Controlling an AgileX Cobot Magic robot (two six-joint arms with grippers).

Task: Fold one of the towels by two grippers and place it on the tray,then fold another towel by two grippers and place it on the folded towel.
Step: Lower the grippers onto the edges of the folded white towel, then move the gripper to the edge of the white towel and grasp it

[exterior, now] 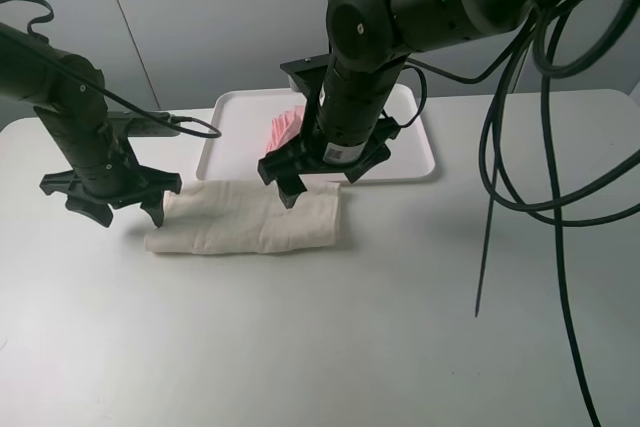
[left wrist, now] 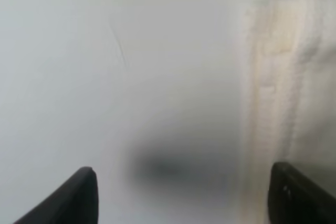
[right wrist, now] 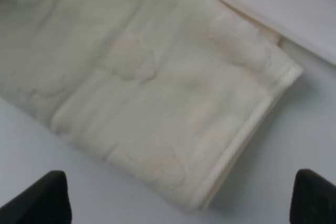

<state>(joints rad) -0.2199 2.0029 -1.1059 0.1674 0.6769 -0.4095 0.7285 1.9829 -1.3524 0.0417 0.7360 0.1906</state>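
Step in hand, by judgement: folding of the second piece, the cream off-white terry-cloth towel (exterior: 250, 219), laid as a long doubled strip on the pale grey surface (exterior: 300, 347) just in front of the flat white rectangular plastic tray (exterior: 415, 162). On that tray already, the pale pink terry-cloth towel (exterior: 285, 125) (mostly hidden behind the thick black right arm (exterior: 365, 77), so its fold not checkable). On the black cabled left arm (exterior: 80, 117), left jaws spread wide, empty, poised at the strip's left end, one finger over cloth, the other over bare surface. Likewise spread and empty, right jaws well above the strip's far edge near its right end; no contact with cloth. Next move, likely: descend, pinch both ends, bring one end over the other, then carry the halved bundle onto the pink towel; even grips needed against skewed edges.
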